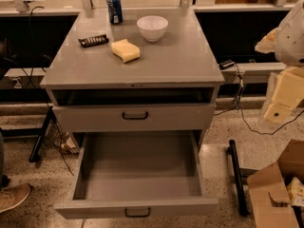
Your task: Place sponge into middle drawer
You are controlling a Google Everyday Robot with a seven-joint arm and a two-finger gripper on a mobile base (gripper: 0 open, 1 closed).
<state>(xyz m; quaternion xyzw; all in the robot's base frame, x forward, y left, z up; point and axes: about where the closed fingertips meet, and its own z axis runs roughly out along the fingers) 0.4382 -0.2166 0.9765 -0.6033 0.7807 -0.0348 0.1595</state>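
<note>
The pale yellow sponge [126,50] lies on the grey cabinet top [180,61], in front of the white bowl and apart from it. The middle drawer [142,167] is pulled fully open at the bottom of the cabinet, and its grey inside holds nothing. My gripper [280,101] hangs in the air at the right edge of the view, beyond the cabinet's right side and well away from the sponge, higher than the cabinet top. Nothing shows in its grasp.
A white bowl [152,28], a blue can [114,8] and a dark snack bar [93,40] stand on the cabinet top. The shallower drawer front [135,115] above is closed. A cardboard box [280,189] and a black bar [237,175] are on the floor at right; a shoe [14,196] is at left.
</note>
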